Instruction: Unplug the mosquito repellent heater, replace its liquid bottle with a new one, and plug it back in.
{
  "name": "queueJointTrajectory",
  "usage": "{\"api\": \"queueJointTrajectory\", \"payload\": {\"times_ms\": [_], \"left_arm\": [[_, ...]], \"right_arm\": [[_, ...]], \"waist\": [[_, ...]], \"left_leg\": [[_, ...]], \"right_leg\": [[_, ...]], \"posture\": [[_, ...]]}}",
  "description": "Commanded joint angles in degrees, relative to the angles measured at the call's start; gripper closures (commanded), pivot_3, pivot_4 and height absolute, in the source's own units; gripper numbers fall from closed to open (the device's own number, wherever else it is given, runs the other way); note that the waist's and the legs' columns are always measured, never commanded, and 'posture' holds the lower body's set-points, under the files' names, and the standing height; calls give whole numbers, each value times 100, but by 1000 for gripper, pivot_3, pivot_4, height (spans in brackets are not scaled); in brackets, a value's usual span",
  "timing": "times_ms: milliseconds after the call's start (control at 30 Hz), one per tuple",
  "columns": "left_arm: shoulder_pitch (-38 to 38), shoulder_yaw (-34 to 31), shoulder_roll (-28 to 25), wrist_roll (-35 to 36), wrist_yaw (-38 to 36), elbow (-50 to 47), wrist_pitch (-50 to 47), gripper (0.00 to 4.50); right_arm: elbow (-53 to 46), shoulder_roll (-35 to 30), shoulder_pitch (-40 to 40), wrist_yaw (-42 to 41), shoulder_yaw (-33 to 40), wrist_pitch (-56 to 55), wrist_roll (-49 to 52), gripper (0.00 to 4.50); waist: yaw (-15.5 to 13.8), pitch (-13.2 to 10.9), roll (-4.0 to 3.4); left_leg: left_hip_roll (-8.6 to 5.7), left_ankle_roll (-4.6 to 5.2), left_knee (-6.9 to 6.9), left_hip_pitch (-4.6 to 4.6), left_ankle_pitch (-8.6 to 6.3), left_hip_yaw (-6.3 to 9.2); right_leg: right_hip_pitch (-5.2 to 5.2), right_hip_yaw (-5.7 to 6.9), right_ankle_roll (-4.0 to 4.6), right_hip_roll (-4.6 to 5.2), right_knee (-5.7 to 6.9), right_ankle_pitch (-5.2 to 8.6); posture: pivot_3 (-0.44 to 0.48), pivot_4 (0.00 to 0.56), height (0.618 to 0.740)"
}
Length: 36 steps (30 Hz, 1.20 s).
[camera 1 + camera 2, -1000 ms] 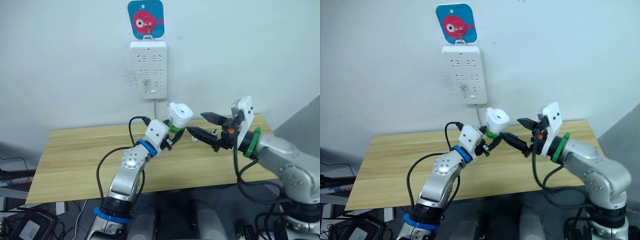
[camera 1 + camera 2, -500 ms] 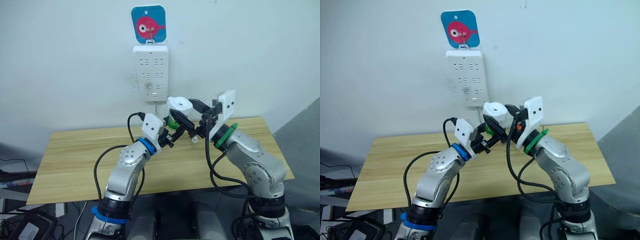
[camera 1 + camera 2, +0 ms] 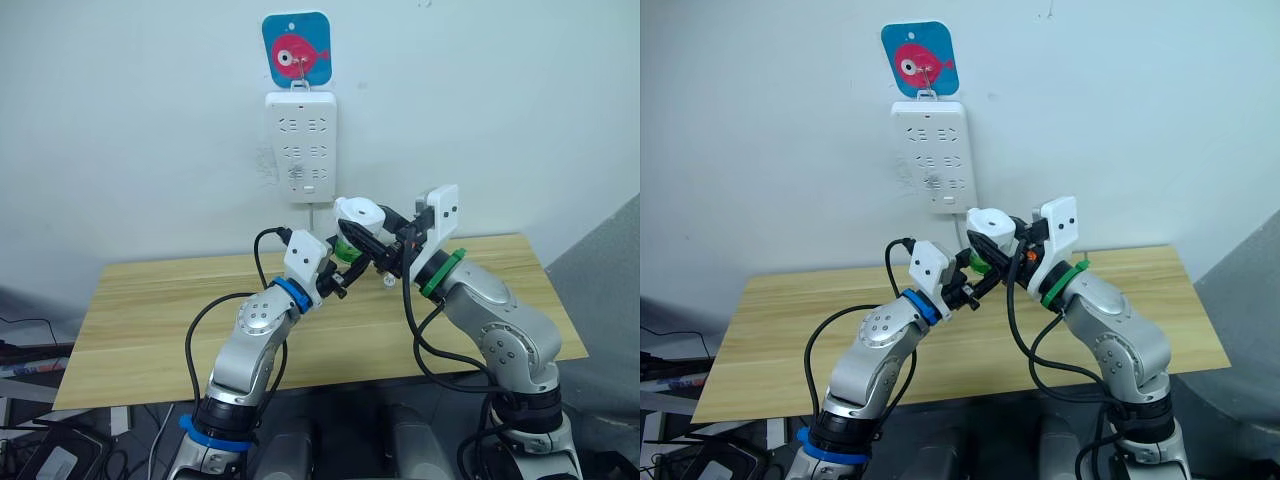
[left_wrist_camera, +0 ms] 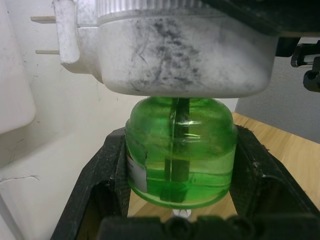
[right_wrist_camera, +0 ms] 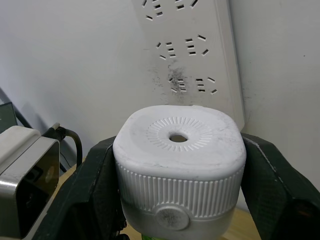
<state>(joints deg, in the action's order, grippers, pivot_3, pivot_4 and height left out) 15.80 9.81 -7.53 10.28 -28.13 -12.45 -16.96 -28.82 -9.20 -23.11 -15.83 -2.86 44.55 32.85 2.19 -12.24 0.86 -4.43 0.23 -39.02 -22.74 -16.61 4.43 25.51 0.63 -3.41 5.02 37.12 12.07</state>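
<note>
Above the wooden surface (image 3: 180, 310), below the wall power strip (image 3: 302, 145), the mosquito repellent heater (image 3: 357, 214) is held upright, vent hole up, prongs toward the wall. Its green liquid bottle (image 4: 179, 152) shows clearly from the left wrist, clamped by the left gripper (image 4: 180, 165). The right gripper (image 5: 180, 172) closes on the heater's ribbed body, both arms bent inward.

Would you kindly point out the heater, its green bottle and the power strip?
mosquito repellent heater (image 5: 179, 137): right wrist view, on its vented top face.
green bottle (image 4: 180, 150): left wrist view, on its body.
power strip (image 3: 301, 145): left eye view, on its socket face.
</note>
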Motion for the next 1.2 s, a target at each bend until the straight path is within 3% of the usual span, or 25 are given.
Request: {"api": "queueJointTrajectory", "payload": {"times_ms": [33, 167, 333, 533, 833, 1200], "left_arm": [[-46, 5, -7, 131, -36, -342, 112, 1255], [-352, -242, -196, 472, -172, -594, -102, 18], [-601, -898, -704, 637, -82, -979, -195, 0], [402, -1666, -1402, 881, -222, -313, -329, 0], [2170, -1689, -1702, 936, -958, 1552, 21, 0], [2725, -1372, -1563, 849, -1631, 2625, 459, 0]], "right_arm": [[-133, -12, -45, -54, 60, -98, 87, 1505], [-33, -251, 24, -181, 76, -416, -191, 1505], [107, -314, -11, 61, 333, -578, -376, 1506], [89, -605, 138, -38, 198, -776, -717, 1505], [96, -513, -98, -45, 278, -680, -589, 1505], [-186, -363, -159, 195, 395, -388, -393, 1505]], "waist": [[0, 0, 0], [6, 0, 0], [18, 0, -1], [-49, 0, 0], [-1, -1, 0], [42, 0, 1]], "left_leg": [[0, 0, 0, 0, 0, 0], [0, 1, 1, 0, 0, 0], [6, 0, 4, 3, 0, -1], [0, 1, 0, 3, 0, 3], [0, 0, 4, 8, 0, 6], [-2, 0, 5, 5, 0, 10]], "right_leg": [[0, 0, 0, 0, -1, 0], [0, -1, 0, 0, -1, 0], [1, -2, 0, 0, 0, 0], [-6, 3, 0, -4, -5, 0], [-7, 6, 0, -4, -4, 0], [-6, 6, 0, -1, -4, 0]], "posture": [[-103, 203, 740], [-101, 202, 740], [-88, 209, 740], [-76, 214, 740], [-106, 213, 740], [-143, 201, 740]]}}
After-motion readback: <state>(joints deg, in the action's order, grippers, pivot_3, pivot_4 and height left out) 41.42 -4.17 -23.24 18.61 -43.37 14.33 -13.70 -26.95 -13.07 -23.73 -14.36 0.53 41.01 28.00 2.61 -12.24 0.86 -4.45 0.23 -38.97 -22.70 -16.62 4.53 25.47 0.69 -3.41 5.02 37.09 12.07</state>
